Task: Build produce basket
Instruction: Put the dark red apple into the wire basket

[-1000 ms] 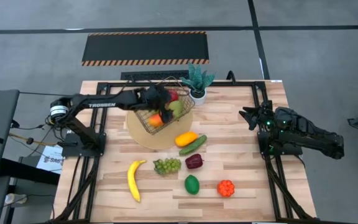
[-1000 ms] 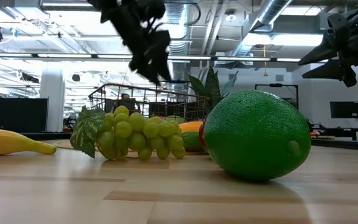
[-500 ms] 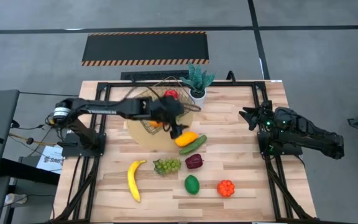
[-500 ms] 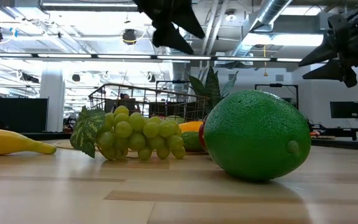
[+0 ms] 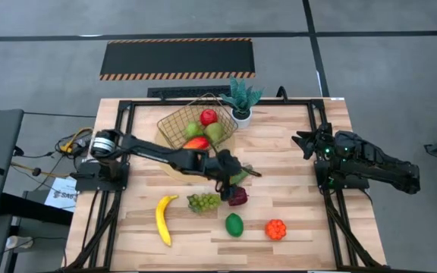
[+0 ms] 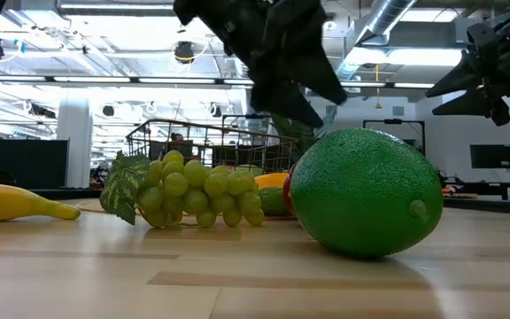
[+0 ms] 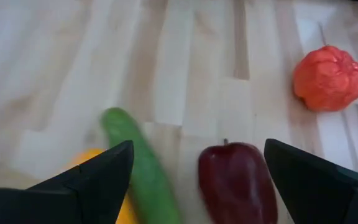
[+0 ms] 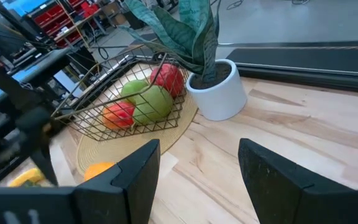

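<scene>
Two dark arms share the pale wooden plank table (image 5: 294, 205). The left arm reaches out low across the middle, and its left gripper (image 5: 234, 173) hangs with fingers spread wide and empty over the green cucumber (image 7: 143, 168) and the dark red bell pepper (image 7: 236, 183). The right arm is folded at the table's right edge, its right gripper (image 5: 306, 142) held up with fingers parted, holding nothing.

Next in size, the rectangular gold wire-mesh basket (image 5: 174, 121) sits on a round tan woven mat (image 8: 166, 140) at the far side of the table, just beside a green plant in a white pot (image 5: 241, 102). Inside it lie a red apple (image 5: 209, 117), a green pear (image 5: 215, 132) and a red-orange mango (image 5: 196, 142).

On the bare boards nearer the front lie a yellow banana (image 5: 163, 218), a bunch of green grapes (image 5: 203, 202), a green lime (image 5: 234, 224) and a bumpy orange-red fruit (image 5: 276, 229), all well apart from the basket.
</scene>
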Robot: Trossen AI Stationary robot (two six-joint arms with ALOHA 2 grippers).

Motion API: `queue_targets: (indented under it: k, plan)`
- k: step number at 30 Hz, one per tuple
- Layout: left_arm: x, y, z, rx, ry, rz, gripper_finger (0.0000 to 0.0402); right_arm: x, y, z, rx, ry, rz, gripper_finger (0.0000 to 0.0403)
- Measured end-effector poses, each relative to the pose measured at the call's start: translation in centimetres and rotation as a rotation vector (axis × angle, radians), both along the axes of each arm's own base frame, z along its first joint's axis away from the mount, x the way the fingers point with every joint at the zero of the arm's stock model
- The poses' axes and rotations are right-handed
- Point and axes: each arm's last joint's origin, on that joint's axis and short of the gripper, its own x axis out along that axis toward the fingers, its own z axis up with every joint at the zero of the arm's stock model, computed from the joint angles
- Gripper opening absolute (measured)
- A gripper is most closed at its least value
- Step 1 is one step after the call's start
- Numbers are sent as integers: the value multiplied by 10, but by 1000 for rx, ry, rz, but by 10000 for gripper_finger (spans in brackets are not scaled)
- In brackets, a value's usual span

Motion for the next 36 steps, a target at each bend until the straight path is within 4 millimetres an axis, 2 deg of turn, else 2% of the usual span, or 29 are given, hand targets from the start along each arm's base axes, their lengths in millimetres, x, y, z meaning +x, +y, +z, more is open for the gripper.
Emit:
queue_targets:
  k: [5, 10, 12, 18, 23, 29, 36]
  plan:
    - [5, -31, -15, -14, -17, -25, 346, 0, 0, 0, 0, 0, 1, 240]
    - [4, -56, -24, 121, -35, 28, 346, 0, 0, 0, 2, 0, 8, 240]
    - [3, -61, -36, 144, -7, 58, 346, 0, 0, 0, 2, -3, 8, 240]
    - [15, -77, -69, 41, -29, 95, 346, 0, 0, 0, 2, -1, 10, 240]
    - [11, -86, -93, 23, 41, 159, 346, 0, 0, 0, 2, -4, 12, 240]
    - [8, -85, -95, 65, 63, 191, 335, 0, 0, 0, 2, -2, 13, 240]
    - [21, -78, -74, 16, 59, 190, 268, 0, 0, 0, 3, -1, 14, 240]
